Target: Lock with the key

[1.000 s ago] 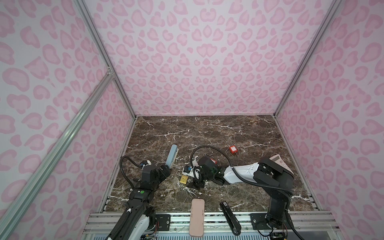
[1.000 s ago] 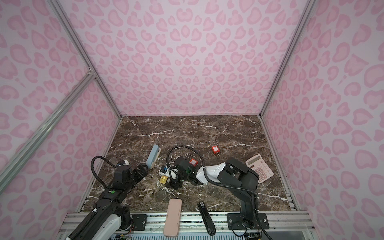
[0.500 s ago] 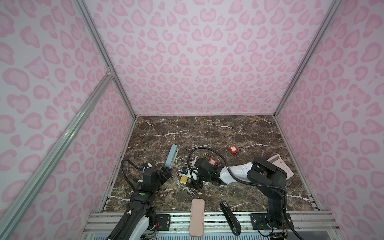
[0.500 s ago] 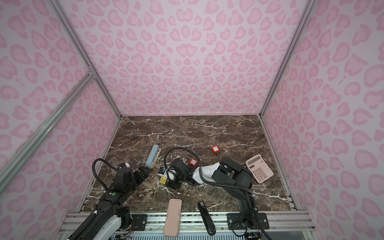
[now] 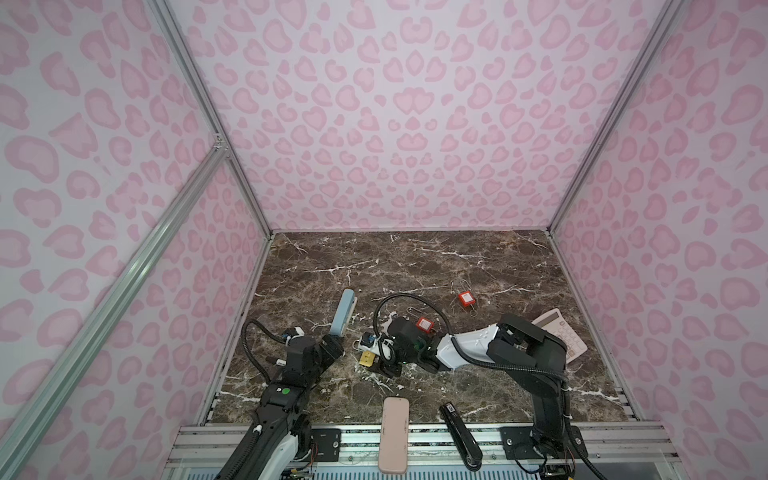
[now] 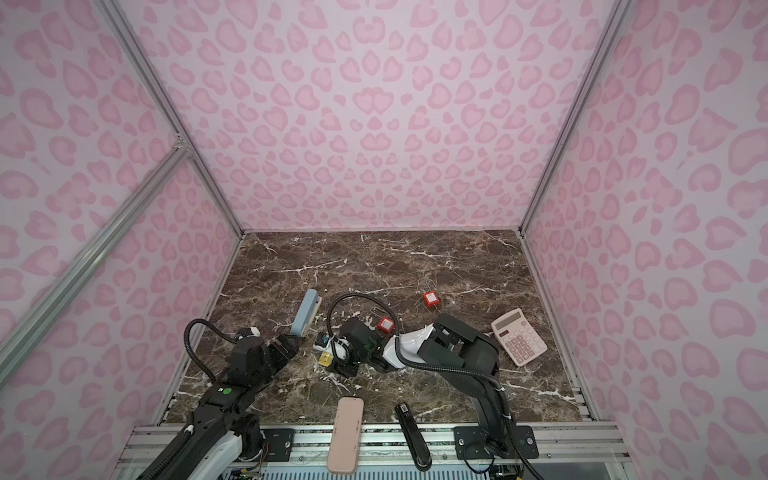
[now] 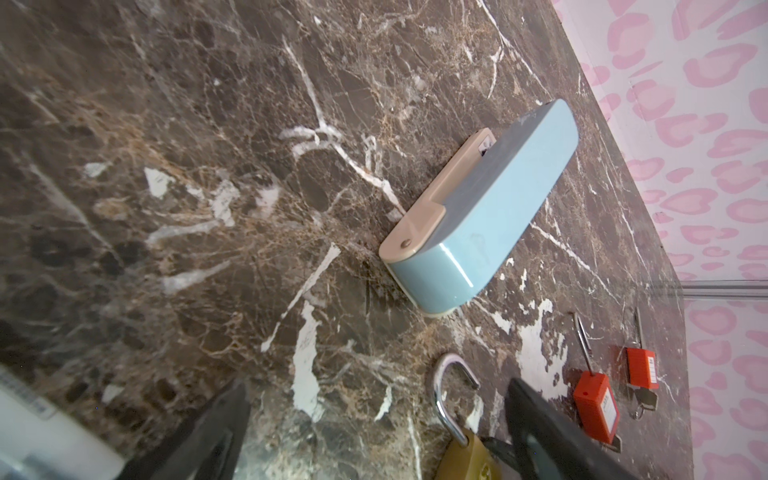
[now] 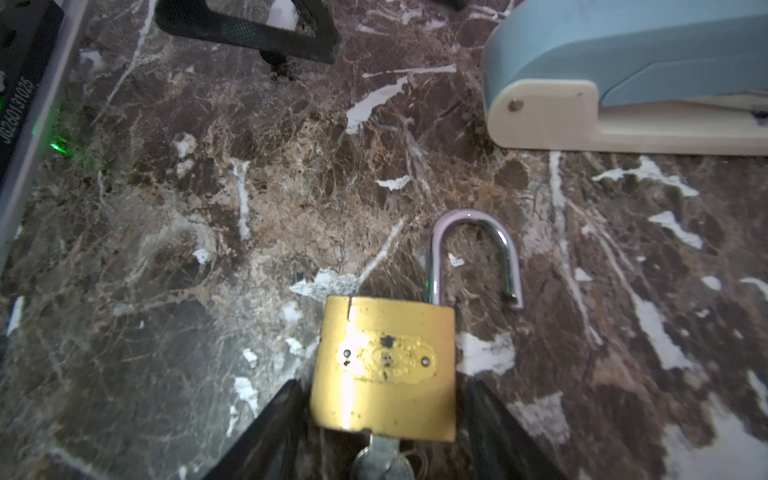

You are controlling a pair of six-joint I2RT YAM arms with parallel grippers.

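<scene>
Right wrist view: the right gripper straddles the brass padlock, jaws just beside its sides; whether they press it I cannot tell. The key sits in its base, shackle open. Beyond, bare table, then the stapler. The left wrist view adds the left gripper, wide open, empty, and a red padlock.

Brass padlock lies flat, shackle swung open, silver key in its keyhole.
</scene>
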